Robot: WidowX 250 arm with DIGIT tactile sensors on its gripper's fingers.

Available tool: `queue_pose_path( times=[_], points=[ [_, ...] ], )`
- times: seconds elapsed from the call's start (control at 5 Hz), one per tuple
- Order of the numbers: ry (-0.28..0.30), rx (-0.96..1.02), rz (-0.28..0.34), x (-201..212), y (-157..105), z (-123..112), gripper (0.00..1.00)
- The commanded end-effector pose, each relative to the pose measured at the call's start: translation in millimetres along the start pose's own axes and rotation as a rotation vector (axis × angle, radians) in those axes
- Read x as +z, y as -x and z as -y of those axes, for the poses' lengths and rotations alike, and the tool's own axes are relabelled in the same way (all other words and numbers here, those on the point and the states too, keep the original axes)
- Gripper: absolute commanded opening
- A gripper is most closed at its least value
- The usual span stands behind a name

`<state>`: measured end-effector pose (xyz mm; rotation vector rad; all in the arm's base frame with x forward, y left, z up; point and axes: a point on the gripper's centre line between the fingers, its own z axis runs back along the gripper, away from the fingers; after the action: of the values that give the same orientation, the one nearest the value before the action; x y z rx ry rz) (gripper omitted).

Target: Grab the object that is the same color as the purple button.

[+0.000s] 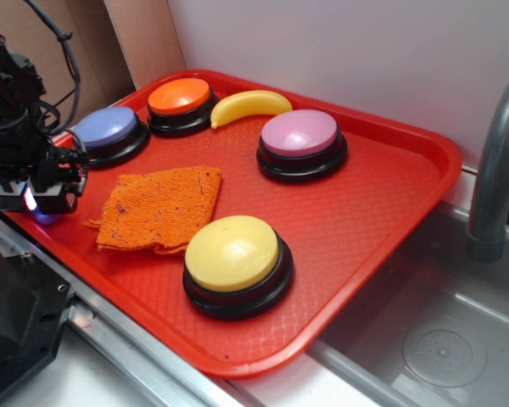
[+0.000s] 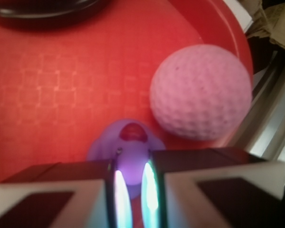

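Red tray (image 1: 390,212) fills the scene, next to a sink (image 1: 441,339). On it: yellow button (image 1: 233,254), pink-mauve button (image 1: 301,136), orange button (image 1: 180,97), purple button (image 1: 109,129) at far left, orange cloth (image 1: 157,208), banana (image 1: 250,104). Wrist view adds a pale pink ball (image 2: 202,92) just beside the tiny lavender duck (image 2: 126,147).

Progress: looks like grasp made, lift not done. Duck sits on the tray's left edge area, near the purple button, with the gripper (image 2: 132,190) pinching it; the fingers (image 2: 152,190) are close together with the duck's body between them. Its head pokes out ahead of the fingers. Left to do: raise it clear without nudging the ball.

Arm pose: low over the tray's left rim in the exterior view, wrist pointing down, gripper (image 1: 47,191) at tray level, purple glow beneath it.
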<state>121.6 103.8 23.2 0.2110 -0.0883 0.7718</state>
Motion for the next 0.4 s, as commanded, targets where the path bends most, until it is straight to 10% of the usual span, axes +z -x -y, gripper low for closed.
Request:
queue_pose_path(
  times=[0.0, 0.2],
  points=[
    [0.144, -0.009, 0.129, 54, -29, 12, 0.00],
    [0.256, -0.009, 0.161, 94, -44, 23, 0.00]
  ],
)
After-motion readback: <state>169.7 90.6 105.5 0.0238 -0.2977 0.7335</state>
